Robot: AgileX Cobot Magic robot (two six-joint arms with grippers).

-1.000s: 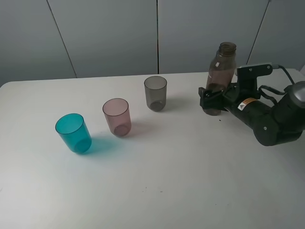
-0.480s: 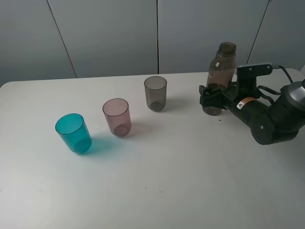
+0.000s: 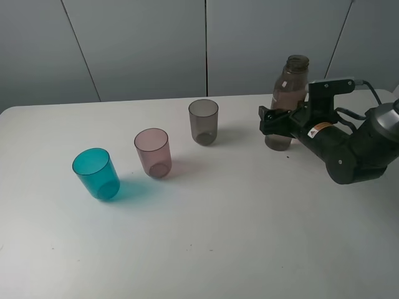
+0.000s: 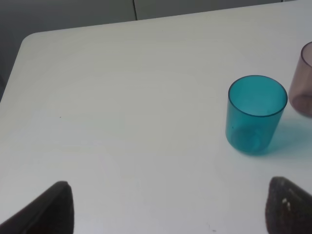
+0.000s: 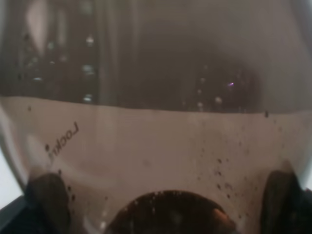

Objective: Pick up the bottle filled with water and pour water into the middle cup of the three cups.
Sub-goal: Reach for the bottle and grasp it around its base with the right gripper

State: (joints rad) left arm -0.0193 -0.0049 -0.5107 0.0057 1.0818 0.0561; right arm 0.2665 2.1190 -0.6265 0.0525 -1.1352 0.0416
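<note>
The right gripper point(image 3: 277, 120) stood spread wide astride the lower body of the bottle point(image 3: 292, 84), which was upright on the table point(image 3: 249, 218), right of the grey cup point(image 3: 203, 121). It needed a square, firm closure, with the uncapped neck kept vertical.

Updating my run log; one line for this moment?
phase: pre-grasp | right gripper: open around bottle | bottle: upright on table | left gripper: open

Bottle point(image 3: 289, 93) brown, uncapped, upright; middle cup point(image 3: 153, 152) pink, upright, between teal cup point(image 3: 96, 173) and grey cup point(image 3: 203, 121).
</note>
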